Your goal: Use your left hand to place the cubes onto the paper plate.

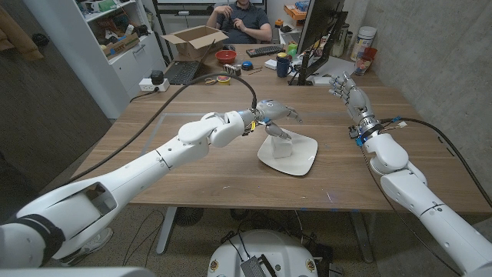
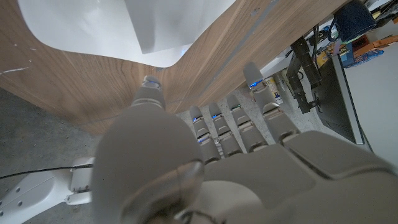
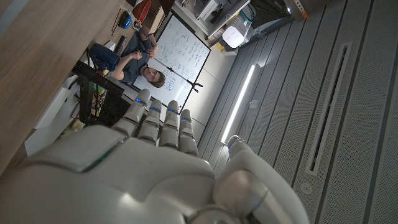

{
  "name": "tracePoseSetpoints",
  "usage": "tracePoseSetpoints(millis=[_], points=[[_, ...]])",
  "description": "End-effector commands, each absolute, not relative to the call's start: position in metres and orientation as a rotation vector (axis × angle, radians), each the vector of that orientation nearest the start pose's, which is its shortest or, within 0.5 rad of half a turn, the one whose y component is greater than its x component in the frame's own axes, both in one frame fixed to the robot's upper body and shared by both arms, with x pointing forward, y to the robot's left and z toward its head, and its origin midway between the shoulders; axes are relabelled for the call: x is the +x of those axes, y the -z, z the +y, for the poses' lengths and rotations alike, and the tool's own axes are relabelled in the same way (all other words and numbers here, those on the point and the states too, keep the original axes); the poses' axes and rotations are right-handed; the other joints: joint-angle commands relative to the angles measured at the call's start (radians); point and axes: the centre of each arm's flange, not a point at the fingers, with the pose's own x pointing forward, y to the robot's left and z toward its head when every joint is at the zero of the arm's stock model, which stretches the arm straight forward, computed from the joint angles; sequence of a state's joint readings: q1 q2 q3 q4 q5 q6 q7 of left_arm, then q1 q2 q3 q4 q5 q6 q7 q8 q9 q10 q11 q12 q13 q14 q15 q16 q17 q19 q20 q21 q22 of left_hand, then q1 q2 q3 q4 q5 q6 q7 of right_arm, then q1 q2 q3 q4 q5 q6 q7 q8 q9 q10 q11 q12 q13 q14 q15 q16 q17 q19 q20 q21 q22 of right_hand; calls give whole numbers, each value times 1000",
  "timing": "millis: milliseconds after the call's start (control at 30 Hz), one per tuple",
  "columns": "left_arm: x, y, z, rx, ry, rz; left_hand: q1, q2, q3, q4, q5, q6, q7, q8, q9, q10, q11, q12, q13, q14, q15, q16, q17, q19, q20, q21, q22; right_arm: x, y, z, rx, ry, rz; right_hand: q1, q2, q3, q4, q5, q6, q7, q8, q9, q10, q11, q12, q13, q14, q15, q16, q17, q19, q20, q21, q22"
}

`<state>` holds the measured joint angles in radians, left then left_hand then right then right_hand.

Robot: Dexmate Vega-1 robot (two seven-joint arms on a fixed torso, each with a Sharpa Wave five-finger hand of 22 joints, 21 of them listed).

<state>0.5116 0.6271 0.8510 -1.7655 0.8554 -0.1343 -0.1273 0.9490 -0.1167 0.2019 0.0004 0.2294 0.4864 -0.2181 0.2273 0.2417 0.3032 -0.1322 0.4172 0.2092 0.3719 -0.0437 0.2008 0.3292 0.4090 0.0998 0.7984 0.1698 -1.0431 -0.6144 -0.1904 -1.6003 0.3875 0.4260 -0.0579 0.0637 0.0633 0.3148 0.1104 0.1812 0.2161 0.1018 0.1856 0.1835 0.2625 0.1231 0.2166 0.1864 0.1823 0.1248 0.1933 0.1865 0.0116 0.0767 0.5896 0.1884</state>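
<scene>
A white paper plate (image 1: 304,160) with wavy edges lies at the table's middle. One white cube (image 1: 279,147) sits on its left part. My left hand (image 1: 275,113) hovers just above the plate's far left rim, fingers stretched out and apart, holding nothing. In the left wrist view the plate (image 2: 81,31) and the cube (image 2: 168,25) lie beyond the tip of the left thumb. My right hand (image 1: 344,86) is at the table's far right, fingers spread and nothing in it. The right hand (image 3: 143,168) is seen the same way in the right wrist view.
Along the far edge stand a cardboard box (image 1: 194,40), a keyboard (image 1: 264,51), a red bowl (image 1: 226,56), a dark mug (image 1: 284,67) and a monitor (image 1: 319,31). A black cable (image 1: 192,81) runs to my left arm. A person (image 1: 244,19) sits behind the table.
</scene>
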Motion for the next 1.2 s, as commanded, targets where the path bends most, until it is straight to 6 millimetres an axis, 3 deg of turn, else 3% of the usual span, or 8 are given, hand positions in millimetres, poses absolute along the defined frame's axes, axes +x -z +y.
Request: tracePoseSetpoints(millis=[33,1200], points=[[545,-60,47,1746,237,-1132,-9,1,-9,1,7,9,-1,6,-1,15,-3,-2,-1,14,-67,7,-2,12,-1,-5,4,562,-16,-316,-221,-126,-885,-5,1,-4,-1,6,6,-1,7,2,9,-1,3,3,10,2,-1,1,3,1,-2,2],[529,-82,60,1599,205,-1222,-31,6,-29,11,11,22,-2,15,-5,42,0,-2,-2,38,-77,12,-15,45,-14,-19,5,568,-21,-315,-223,-123,-880,-5,1,-6,-2,6,6,0,7,2,9,-3,3,3,9,1,-2,0,4,1,-8,2]])
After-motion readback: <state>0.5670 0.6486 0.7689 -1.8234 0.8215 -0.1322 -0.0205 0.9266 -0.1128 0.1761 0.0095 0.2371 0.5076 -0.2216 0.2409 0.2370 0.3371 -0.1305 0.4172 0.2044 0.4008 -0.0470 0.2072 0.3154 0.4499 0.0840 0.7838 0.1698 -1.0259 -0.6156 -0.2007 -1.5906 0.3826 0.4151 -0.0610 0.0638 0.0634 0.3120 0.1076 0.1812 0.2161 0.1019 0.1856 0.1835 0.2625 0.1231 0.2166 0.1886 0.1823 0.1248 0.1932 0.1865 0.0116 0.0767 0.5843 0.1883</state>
